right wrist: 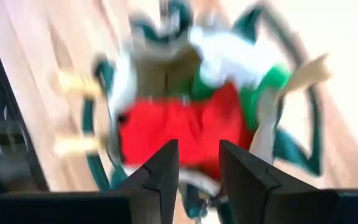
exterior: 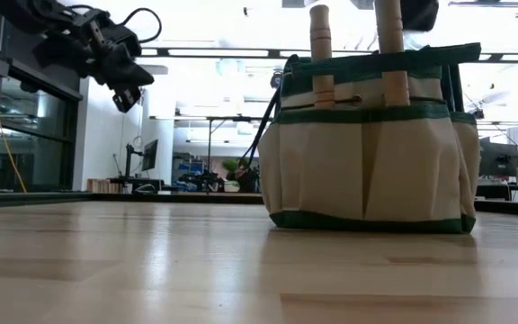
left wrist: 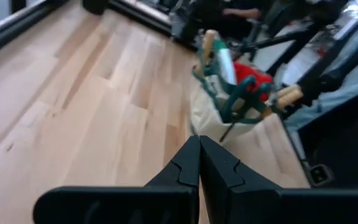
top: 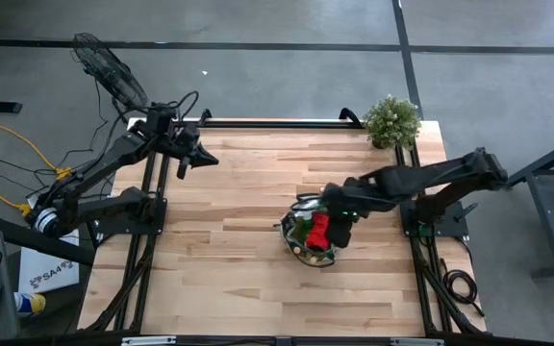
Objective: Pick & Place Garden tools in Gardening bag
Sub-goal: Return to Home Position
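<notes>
Bag [exterior: 367,162] stands on surface [top: 229,279], right of centre, red glove [top: 317,229] inside. Right tool [right wrist: 197,149] hovers directly above it, fingers apart. Left tool [left wrist: 199,143] raised over left side, fingers together.

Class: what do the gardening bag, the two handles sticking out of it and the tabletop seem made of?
Gardening bag: likely matte beige fabric, green trim; it sags into stitched pockets. Handles: probably pale wood, turned grooves. Tabletop: wooden planks, faint sheen, visible grain.
</notes>
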Controlling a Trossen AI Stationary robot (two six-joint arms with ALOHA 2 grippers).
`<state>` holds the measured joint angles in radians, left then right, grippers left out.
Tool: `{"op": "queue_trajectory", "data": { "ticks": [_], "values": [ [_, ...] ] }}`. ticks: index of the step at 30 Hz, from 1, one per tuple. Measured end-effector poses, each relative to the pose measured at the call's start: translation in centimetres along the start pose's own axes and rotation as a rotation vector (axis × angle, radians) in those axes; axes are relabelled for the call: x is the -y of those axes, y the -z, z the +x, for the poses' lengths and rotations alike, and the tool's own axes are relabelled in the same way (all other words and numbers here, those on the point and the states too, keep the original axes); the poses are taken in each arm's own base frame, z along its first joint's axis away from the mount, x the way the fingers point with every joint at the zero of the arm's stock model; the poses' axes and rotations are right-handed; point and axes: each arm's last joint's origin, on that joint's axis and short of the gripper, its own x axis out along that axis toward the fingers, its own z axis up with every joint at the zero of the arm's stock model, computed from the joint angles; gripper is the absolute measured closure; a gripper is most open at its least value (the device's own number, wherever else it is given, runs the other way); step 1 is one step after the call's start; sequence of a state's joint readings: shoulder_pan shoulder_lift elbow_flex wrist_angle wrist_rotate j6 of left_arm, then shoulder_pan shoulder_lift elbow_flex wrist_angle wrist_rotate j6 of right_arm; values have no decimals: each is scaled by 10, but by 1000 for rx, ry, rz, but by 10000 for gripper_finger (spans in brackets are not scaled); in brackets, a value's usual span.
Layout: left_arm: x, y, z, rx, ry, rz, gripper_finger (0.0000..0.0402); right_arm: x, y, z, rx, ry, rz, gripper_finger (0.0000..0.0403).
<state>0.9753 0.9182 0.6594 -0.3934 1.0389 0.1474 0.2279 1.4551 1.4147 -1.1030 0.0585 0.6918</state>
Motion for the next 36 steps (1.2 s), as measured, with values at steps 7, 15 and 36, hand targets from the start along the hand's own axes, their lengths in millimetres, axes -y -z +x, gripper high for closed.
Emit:
{"op": "queue_trajectory", "data": {
  "ticks": [7,15,36],
  "values": [
    [20,-7,-10,41,-86,30,402,-7,34,-44,456,110,94,304],
    [59,-5,-35,138,-183,102,402,7,84,-30,628,71,199,344],
    [118,38,-70,231,-230,-23,402,53,194,17,814,-173,278,400]
  ]
}}
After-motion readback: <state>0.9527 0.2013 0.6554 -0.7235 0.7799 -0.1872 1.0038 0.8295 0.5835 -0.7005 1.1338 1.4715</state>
